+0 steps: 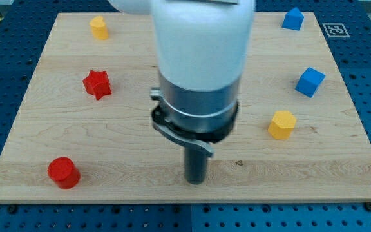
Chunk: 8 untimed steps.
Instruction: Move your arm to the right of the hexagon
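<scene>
Hexagon: the yellow hexagon block sits on the wooden board toward the view's right, a little below mid-height.
My tip: my tip rests on the board near the bottom centre, at about eight o'clock from the hexagon and well apart from it.
Jaws: I have none to report; my arm ends in a plain dark rod, so nothing is spread, pressed together or pinching.
Arm body: the white and grey arm housing fills the centre of the view above the rod.
Nearest neighbour: a blue cube lies at about one o'clock from the hexagon, near but not touching.
Top right: a second blue block, with a peaked top, sits at twelve o'clock from the hexagon, near the board's top edge.
Left side: a red star lies at about ten o'clock from my tip, well apart.
Top left: a yellow block sits near the top edge; I cannot make out its exact shape.
Bottom left: a red cylinder stands at nine o'clock from my tip, far off.
</scene>
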{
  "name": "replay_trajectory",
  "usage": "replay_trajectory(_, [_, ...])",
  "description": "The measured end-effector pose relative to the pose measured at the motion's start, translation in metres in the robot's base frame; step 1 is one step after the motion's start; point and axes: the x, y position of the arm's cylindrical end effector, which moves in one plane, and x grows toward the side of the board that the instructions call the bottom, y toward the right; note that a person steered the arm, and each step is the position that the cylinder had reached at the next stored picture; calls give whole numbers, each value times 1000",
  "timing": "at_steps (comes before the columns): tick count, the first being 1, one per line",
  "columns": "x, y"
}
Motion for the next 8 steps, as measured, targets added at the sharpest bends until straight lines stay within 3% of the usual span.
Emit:
replay_trajectory(2, [2, 81])
replay_trajectory(6, [7, 118])
replay_trajectory(7, [5, 170])
replay_trajectory(8, [-18, 185])
